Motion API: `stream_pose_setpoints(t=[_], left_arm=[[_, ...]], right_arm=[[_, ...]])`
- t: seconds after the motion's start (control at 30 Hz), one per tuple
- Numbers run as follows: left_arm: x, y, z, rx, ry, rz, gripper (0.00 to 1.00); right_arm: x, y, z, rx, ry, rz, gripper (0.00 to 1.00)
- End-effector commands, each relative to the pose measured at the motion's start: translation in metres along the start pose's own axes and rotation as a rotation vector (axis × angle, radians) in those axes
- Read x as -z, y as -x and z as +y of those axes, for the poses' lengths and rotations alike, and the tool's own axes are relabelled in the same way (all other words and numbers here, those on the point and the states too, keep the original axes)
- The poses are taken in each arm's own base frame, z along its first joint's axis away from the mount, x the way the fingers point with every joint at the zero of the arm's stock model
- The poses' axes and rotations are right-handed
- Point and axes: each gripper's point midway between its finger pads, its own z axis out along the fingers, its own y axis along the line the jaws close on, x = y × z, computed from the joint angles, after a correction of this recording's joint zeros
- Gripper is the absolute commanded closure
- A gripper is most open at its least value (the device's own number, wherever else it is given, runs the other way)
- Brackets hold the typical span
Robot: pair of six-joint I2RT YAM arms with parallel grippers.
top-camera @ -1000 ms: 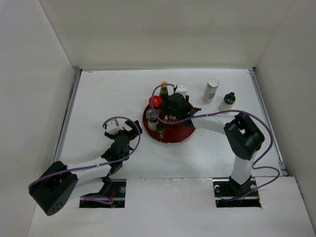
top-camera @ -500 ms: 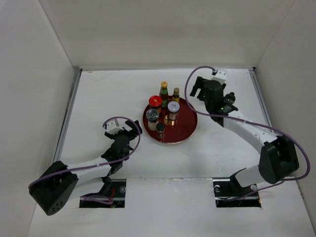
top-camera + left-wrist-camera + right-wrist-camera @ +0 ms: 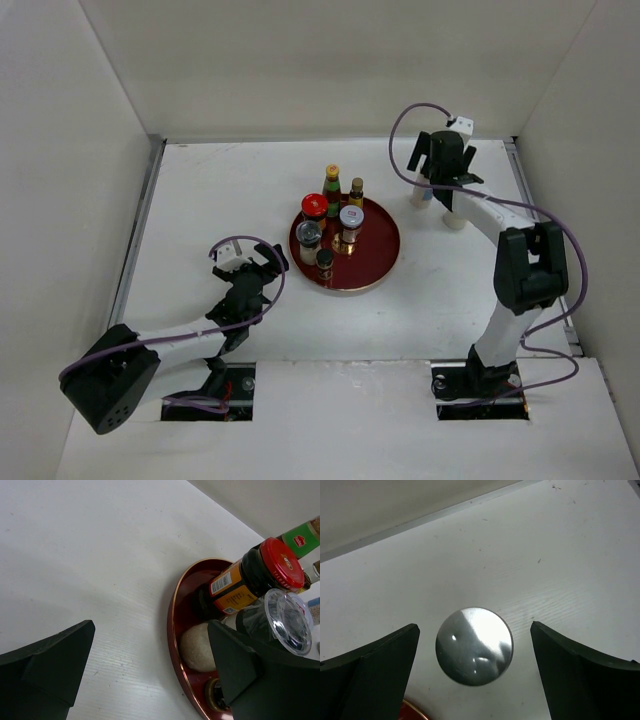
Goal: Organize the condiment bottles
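Note:
A round dark-red tray (image 3: 375,262) holds several condiment bottles: a red-capped jar (image 3: 314,206), a green yellow-capped bottle (image 3: 332,186), a silver-lidded shaker (image 3: 350,219), a clear-lidded shaker (image 3: 309,234) and small dark bottles. My right gripper (image 3: 437,178) is open above the cream silver-topped cylinder (image 3: 422,197), at the back right. Its silver top (image 3: 474,646) shows between the open fingers (image 3: 380,665), which do not touch it. A white black-capped bottle (image 3: 455,217) stands beside it, partly hidden by the arm. My left gripper (image 3: 262,266) is open and empty, left of the tray.
White walls enclose the table on three sides. In the left wrist view the tray rim (image 3: 174,630) shows between the open fingers, nearer the right one, with the red-capped jar (image 3: 280,562) behind. The tray's edge (image 3: 411,712) shows at the bottom of the right wrist view.
My right arm has left the tray and swung to the back right, now over the cream cylinder. The left arm has not moved.

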Motion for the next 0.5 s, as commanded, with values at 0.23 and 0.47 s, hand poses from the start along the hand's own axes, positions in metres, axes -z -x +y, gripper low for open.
stream_pose_setpoints(t=[0.23,0.47], left_arm=[[-0.007,0.015,-0.018,0.06,-0.03,-0.039,0.0],[-0.006,0.018,-0.019,0.068,-0.038,-0.043,0.0]], right_arm=[[-0.02,-0.003,0.005,0.033,0.008,0.043,0.17],[0.013,0.04,-0.001,0.013,-0.025,-0.066,0.55]])
